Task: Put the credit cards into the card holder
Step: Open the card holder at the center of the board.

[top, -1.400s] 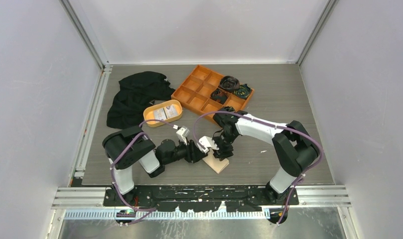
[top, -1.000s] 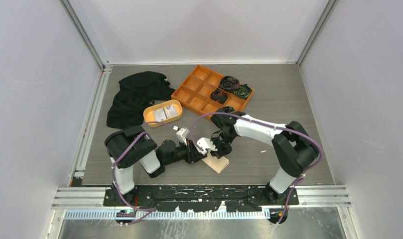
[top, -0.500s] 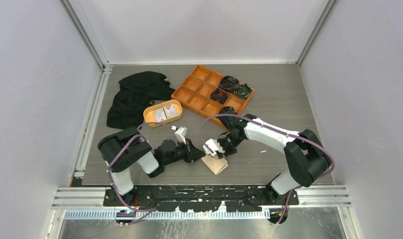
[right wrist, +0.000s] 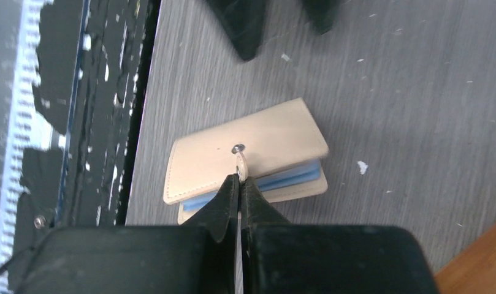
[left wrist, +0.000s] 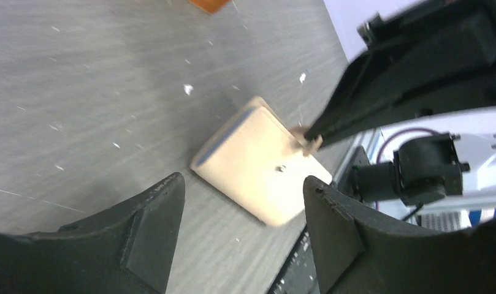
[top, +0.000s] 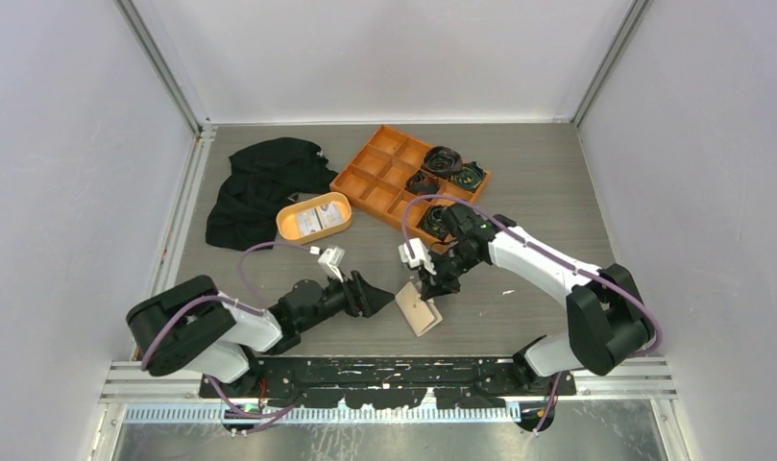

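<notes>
Card holder (top: 418, 312) is held folded shut above the table, well apart from the orange divided tray (top: 403, 173) on the side towards the arm bases. From where I stand, the right gripper (right wrist: 240, 177) reaches down from the tray's side with its tips pressed together on the little snap tab (right wrist: 240, 164), which it pinches just beside the stud. A light blue card (right wrist: 291, 176) peeks out between the flaps, so I judge at least one of the credit cards to be inside already. The left gripper (left wrist: 242, 184) sits further left of the tray than the card holder does, its jaws wide apart and empty, pointing at the beige leather without touching it. The job looks only partly done: an oval orange dish (top: 314, 218) just left of the tray has white cards (top: 312, 220) lying in it, and the tab is not yet fastened. A black cloth (top: 259, 182) is heaped further left of the tray. No brand or lettering is readable; the dark print on the white cards is too small to make out.
</notes>
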{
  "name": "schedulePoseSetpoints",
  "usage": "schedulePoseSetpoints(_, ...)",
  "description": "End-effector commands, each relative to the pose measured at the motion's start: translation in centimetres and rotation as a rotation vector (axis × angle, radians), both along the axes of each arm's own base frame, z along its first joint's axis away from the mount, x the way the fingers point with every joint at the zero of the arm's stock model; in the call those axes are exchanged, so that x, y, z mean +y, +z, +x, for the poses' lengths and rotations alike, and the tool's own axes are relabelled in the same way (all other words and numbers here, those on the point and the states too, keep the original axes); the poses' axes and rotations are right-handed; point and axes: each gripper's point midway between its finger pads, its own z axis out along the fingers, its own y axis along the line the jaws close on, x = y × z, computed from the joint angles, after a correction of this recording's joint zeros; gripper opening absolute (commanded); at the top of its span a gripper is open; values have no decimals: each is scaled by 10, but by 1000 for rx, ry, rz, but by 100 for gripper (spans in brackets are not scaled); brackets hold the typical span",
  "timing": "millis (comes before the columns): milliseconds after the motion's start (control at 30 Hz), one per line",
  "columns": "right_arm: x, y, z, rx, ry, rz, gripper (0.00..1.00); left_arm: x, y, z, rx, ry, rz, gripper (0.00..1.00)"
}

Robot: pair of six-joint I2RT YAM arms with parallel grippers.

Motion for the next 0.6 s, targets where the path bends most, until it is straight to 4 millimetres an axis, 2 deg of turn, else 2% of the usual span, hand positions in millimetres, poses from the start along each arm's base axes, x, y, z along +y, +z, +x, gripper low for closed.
schedulePoseSetpoints(0,24,40,20,33,-182,117,1,-7,-1,-11,19,40,56,72)
schedulePoseSetpoints(133,27,38,34,65,-301,86,1,-17,-2,-27,-3,48,75,73)
schedulePoseSetpoints(367,33,30,34,94,-319,49,1,-35,0,-36,5,31,23,83)
schedulePoseSetpoints(567,32,30,33,92,-320,45,1,-31,-1,-34,35,82,-55,89)
